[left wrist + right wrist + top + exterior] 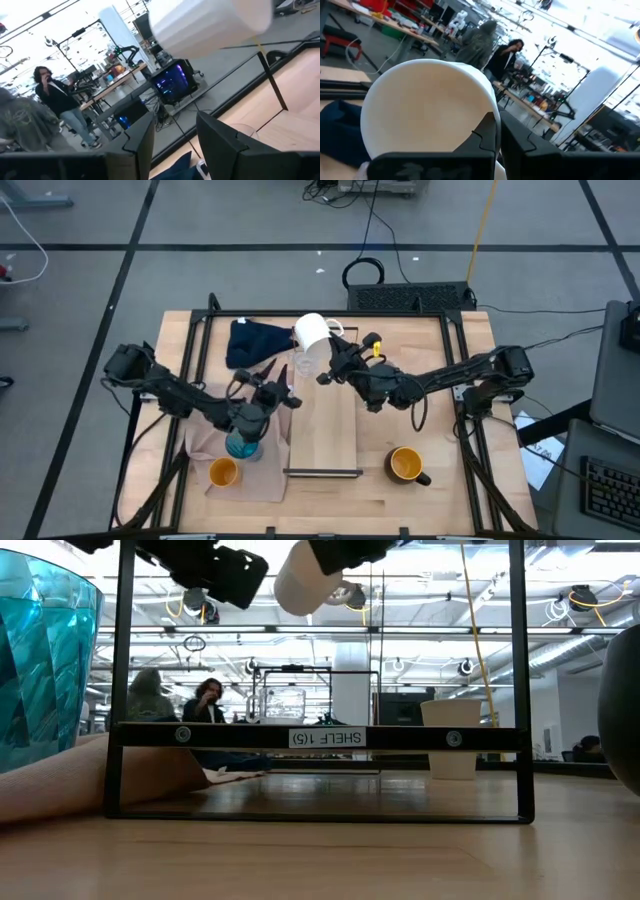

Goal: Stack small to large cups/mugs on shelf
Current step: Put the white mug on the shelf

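Right gripper (322,352), jaws clenched on the rim of the round white ceramic mug (312,332), held it aloft at the 12 o'clock end of the long light-wood shelf (325,435), above a clear glass (304,364) standing there. Left gripper (283,387) hovered at the shelf's 9 o'clock edge; its jaws were partly open. The task looked barely begun: the teal ribbed tumbler (243,442) and small orange cup (223,472) sat on the beige cloth (262,478) at 8 o'clock, the dark-handled orange mug (405,465) on the worktop (420,350) at 4 o'clock. A dark blue cloth (256,341) lay at 11 o'clock. The two arms crowded the shelf's far end.
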`<state>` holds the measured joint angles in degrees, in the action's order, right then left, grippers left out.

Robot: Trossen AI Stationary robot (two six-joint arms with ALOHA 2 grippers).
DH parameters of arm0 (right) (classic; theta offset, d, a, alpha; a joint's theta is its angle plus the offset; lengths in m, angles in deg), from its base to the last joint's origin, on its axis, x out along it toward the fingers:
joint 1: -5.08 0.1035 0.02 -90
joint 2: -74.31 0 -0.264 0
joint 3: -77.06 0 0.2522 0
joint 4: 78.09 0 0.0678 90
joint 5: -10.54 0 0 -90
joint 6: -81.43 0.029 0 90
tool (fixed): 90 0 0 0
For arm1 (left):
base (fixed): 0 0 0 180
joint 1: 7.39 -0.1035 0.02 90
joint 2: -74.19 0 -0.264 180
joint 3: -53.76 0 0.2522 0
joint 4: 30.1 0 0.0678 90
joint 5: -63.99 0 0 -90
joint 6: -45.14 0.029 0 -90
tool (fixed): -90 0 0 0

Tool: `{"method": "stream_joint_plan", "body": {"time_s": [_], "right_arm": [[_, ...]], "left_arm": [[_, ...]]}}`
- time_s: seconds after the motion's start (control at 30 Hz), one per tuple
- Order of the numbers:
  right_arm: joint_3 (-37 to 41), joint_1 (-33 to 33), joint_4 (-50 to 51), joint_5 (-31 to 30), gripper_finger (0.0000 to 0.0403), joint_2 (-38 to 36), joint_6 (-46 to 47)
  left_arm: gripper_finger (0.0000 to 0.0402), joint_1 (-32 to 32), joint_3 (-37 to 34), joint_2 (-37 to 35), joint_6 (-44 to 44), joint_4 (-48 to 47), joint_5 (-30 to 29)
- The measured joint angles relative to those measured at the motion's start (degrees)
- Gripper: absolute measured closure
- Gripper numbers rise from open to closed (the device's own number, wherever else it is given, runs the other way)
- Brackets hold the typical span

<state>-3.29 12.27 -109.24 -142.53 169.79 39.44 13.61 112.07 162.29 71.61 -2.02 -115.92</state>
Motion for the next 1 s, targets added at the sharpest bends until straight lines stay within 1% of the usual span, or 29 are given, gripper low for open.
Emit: {"method": "stream_joint_plan", "body": {"time_s": [0.07, 0.23, 0.33, 0.47, 0.6, 0.77, 1.0], "right_arm": [[0.0, -0.1, -3.3, 0.0, 0.0403, 1.3, -3.1], [0.0, -0.1, -4.1, -0.2, 0.0403, 2.2, -6.1], [0.0, -0.1, -4.1, -0.2, 0.0403, 2.2, -7.5], [0.0, -0.1, -3.4, -0.2, 0.0403, 2.2, -10.9], [0.0, -0.1, -0.7, -0.1, 0.0403, 2.2, -11.6], [0.0, -0.1, -0.5, -0.2, 0.0403, 2.2, -12.9], [0.0, -0.1, -0.5, 0.0, 0.0403, 2.2, -12.8]], "left_arm": [[0.0252, 0.0, 0.0, 0.1, -1.1, -0.1, -0.1], [0.0252, 0.0, 0.1, -0.1, -1.6, 0.0, 0.7], [0.0252, 0.2, 0.1, -1.1, -2.2, 0.6, 5.6], [0.0252, 0.3, 0.1, -2.1, -3.4, 3.7, 13.3], [0.0252, 0.1, 0.1, -3.3, -3.4, 7.4, 17.6], [0.0252, -0.5, 0.1, -3.3, -7.3, 9.0, 20.5], [0.0252, -1.7, 0.1, -3.3, -11.1, 9.0, 20.7]]}}
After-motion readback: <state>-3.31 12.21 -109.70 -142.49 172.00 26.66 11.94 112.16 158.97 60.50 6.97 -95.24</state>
